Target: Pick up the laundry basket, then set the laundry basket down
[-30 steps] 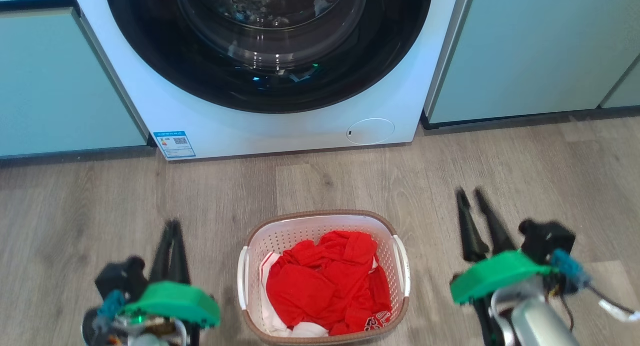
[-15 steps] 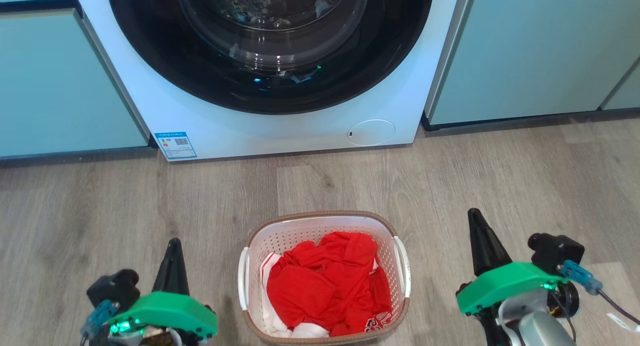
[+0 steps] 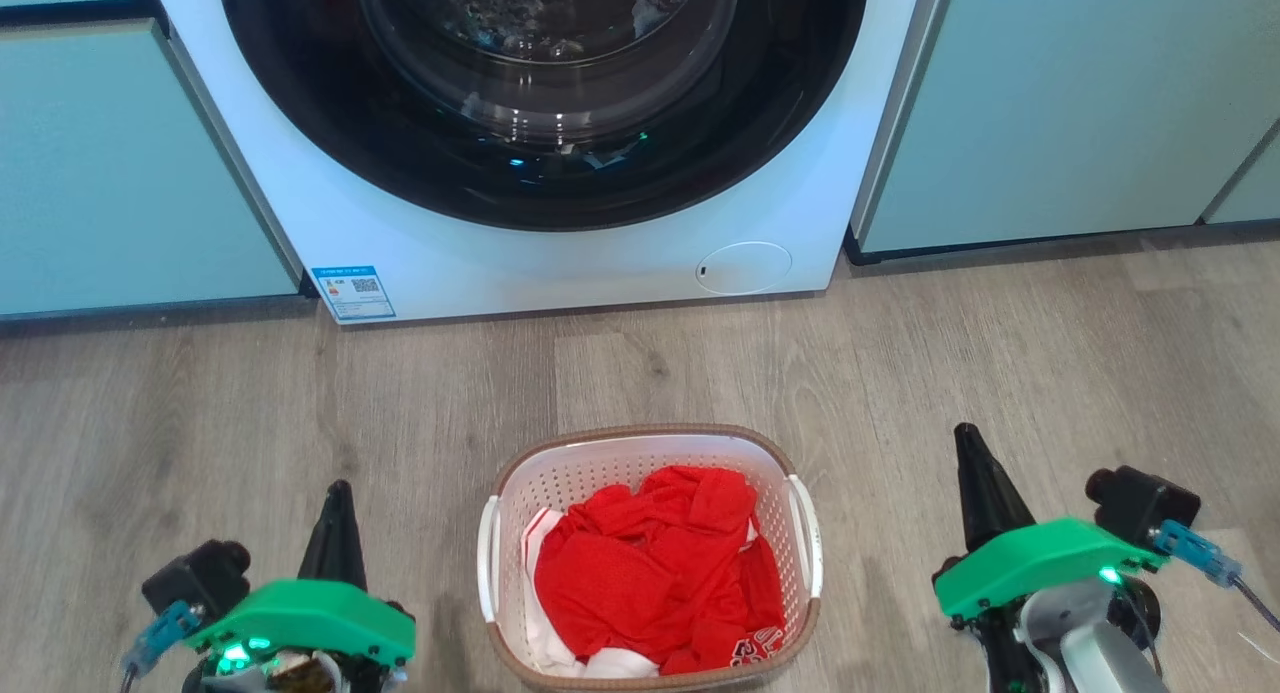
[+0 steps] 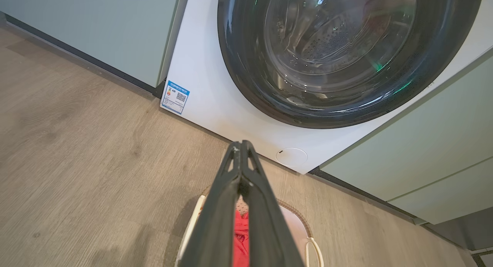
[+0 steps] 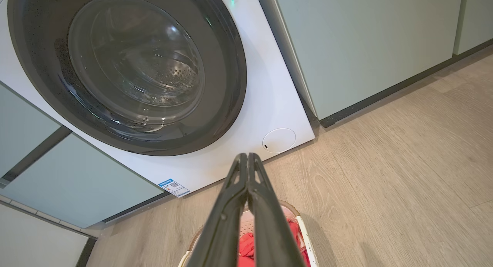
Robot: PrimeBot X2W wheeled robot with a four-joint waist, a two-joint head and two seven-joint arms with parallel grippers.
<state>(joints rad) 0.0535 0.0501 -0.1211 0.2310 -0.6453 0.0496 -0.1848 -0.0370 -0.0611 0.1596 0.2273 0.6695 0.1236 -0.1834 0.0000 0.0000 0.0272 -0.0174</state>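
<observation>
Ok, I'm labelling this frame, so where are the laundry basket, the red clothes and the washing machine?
laundry basket (image 3: 640, 432): head view, far side of its brown rim.
red clothes (image 3: 640, 573): head view, middle of the heap in the basket.
washing machine (image 3: 560, 270): head view, white front panel below the door.

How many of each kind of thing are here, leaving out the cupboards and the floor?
Washing machine: 1
Laundry basket: 1
Heap of red and white clothes, in the basket: 1
Grippers: 2, the left gripper and the right gripper, jaws shut on nothing
Total: 5
</observation>
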